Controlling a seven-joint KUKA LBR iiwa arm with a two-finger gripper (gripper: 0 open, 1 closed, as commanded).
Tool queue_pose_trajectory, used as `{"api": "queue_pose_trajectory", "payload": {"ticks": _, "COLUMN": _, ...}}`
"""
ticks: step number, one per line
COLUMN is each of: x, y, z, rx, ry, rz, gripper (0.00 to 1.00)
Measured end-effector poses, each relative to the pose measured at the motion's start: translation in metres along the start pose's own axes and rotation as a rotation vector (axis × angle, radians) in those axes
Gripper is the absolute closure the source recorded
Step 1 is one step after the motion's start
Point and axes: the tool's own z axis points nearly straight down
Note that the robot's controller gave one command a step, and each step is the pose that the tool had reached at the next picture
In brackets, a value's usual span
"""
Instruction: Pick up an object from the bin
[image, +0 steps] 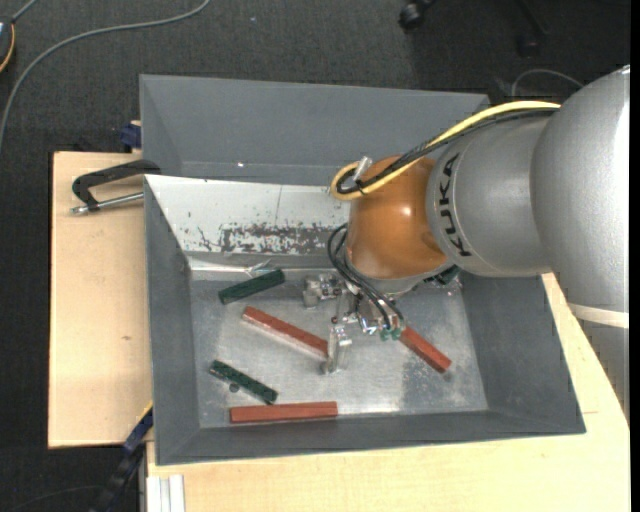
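Observation:
My gripper (338, 350) hangs below the orange wrist cover, near the middle of the bin floor. Its tip is low, right at the right end of a red-brown bar (284, 330) that lies slanted across the centre. A shorter red bar (426, 351) lies just right of the gripper, also slanted. A dark green bar (251, 287) rests up and to the left, near the back wall.
Another dark green bar (242, 381) lies at the lower left, and a long red-brown bar (283, 411) lies flat along the front wall. The arm and its orange cover hide the bin's upper right part.

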Motion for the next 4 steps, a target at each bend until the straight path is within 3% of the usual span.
{"api": "queue_pose_trajectory", "payload": {"ticks": 1, "x": 0.018, "y": -0.039, "z": -0.001, "rx": 0.000, "ry": 0.006, "rz": -0.224, "gripper": 0.00}}
{"api": "queue_pose_trajectory", "payload": {"ticks": 2, "x": 0.027, "y": 0.034, "z": -0.005, "rx": -0.006, "ry": 0.005, "rz": -0.169, "gripper": 0.00}}
{"api": "queue_pose_trajectory", "payload": {"ticks": 3, "x": 0.027, "y": 0.029, "z": -0.005, "rx": -0.002, "ry": 0.005, "rz": -0.162, "gripper": 1.00}}
{"api": "queue_pose_trajectory", "payload": {"ticks": 4, "x": -0.005, "y": 0.047, "z": -0.175, "rx": -0.002, "ry": -0.003, "rz": -0.474, "gripper": 1.00}}
